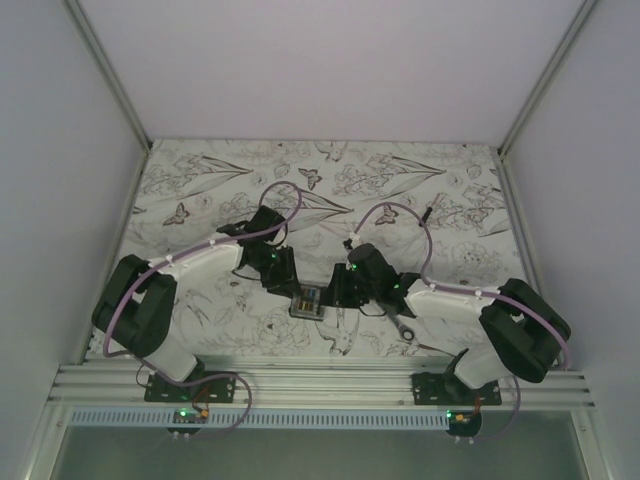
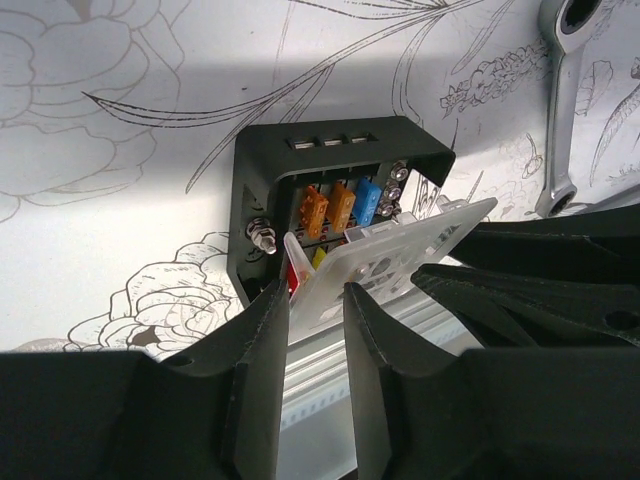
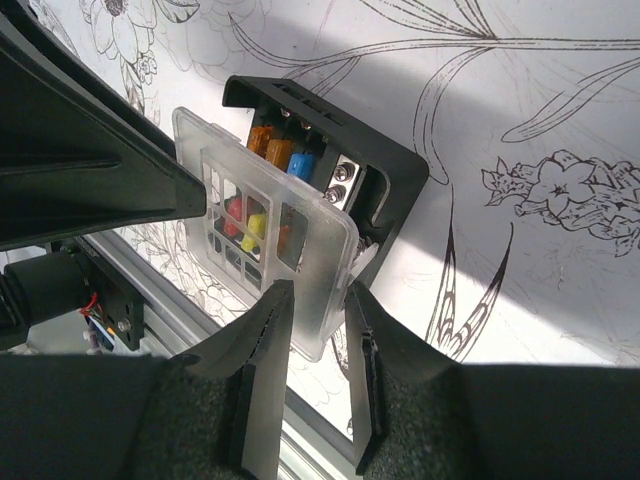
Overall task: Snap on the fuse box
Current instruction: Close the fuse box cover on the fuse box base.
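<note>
Left wrist view shows the fuse box (image 2: 410, 140) best. It is a small black plastic box, about as long as it is wide, so no side looks like the long one. It sits on the flowery table (image 2: 120, 230), right between the two arms and close to the metal rail (image 1: 320, 385) at the table's near edge. Its open side faces up.

Inside the box are little fuses (image 2: 340, 203) in rows. One row shows two orange ones and a blue one. Red and yellow ones in the next row peek through the windows of the clear lid (image 2: 410, 245). There are small silver screws beside the fuses.

The clear lid lies over part of the box. It is tilted, not flat, so the orange and blue row is not covered.

The left gripper (image 2: 315, 320) pinches one edge of the clear lid between its two black fingers. The right gripper (image 3: 318, 320) pinches another edge from the other side of the box.

A silver wrench (image 2: 565, 110) lies on the table near the box, on the right arm's side. A thin black stick (image 1: 427, 213) lies well apart from the box, farther back on that same side.
</note>
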Tool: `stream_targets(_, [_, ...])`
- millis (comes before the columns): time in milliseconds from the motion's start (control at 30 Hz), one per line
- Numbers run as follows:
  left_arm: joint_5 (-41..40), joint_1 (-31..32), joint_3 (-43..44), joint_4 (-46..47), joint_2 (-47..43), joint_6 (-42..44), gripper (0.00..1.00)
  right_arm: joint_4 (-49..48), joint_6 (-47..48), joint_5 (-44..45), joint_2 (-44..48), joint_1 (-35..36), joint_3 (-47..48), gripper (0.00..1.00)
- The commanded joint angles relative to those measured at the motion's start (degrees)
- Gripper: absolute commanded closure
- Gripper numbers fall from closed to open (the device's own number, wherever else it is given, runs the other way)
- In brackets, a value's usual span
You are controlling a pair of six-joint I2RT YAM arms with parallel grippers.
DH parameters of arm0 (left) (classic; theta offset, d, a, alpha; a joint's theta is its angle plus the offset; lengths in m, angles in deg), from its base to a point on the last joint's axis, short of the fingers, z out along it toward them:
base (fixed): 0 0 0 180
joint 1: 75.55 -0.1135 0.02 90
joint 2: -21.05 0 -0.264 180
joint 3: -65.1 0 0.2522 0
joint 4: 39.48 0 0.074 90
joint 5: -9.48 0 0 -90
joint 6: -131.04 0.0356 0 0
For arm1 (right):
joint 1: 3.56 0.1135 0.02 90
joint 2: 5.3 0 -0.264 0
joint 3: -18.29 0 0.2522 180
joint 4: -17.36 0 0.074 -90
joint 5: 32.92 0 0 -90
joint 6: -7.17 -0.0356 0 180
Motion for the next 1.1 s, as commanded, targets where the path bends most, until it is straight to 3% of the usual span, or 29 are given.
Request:
stream_targets(0, [2.84, 0.28, 2.42, -0.76, -1.88, -1.44, 0.70, -2.06, -1.04, -1.60, 1.21, 0.78, 3.65, 0.68])
stream_targets(400, [3.02, -0.69, 3.55, -3.68, -3.80, -1.18, 0.70, -1.70, -2.16, -1.69, 1.72, 1.88, 5.69, 0.68])
stream_targets(1067, [4.32, -1.13, 4.58, -3.86, 2.26, -0.74, 0.70, -2.41, -3.85, -1.08, -0.62, 2.78, 4.35, 0.68])
